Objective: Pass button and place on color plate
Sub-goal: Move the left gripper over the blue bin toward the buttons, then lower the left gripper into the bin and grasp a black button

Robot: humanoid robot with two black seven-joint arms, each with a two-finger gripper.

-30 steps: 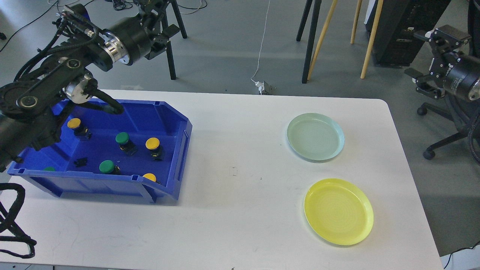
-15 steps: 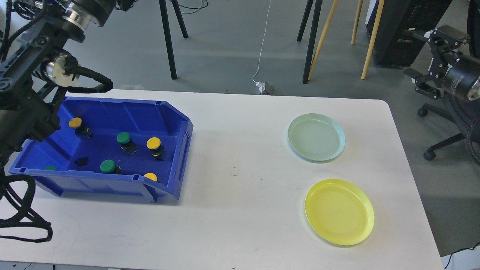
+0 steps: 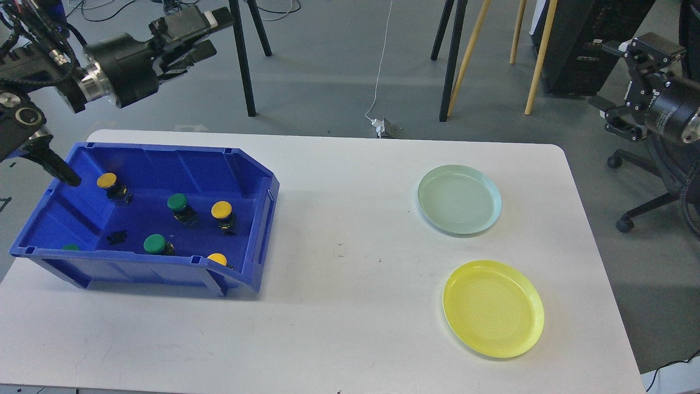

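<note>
A blue bin (image 3: 266, 213) on the table's left holds several buttons: yellow ones (image 3: 106, 179), (image 3: 221, 208), (image 3: 217, 259) and green ones (image 3: 176, 202), (image 3: 155, 243), with another green one (image 3: 70, 247) half hidden by the front wall. A pale green plate (image 3: 459, 200) and a yellow plate (image 3: 493, 309) lie empty on the right. My left gripper (image 3: 216, 34) is open and empty, raised beyond the bin's back edge and pointing right. My right gripper (image 3: 604, 79) is open and empty, off the table's right side.
A small black part (image 3: 116, 237) lies in the bin. Black and wooden stand legs (image 3: 454, 60), a white cable (image 3: 383, 65) and a black cabinet (image 3: 590, 44) stand behind the table. An office chair base (image 3: 637, 213) is at the right.
My left arm has swung round, and its gripper now points right above the bin's far edge. The right arm, buttons and plates have not moved.
</note>
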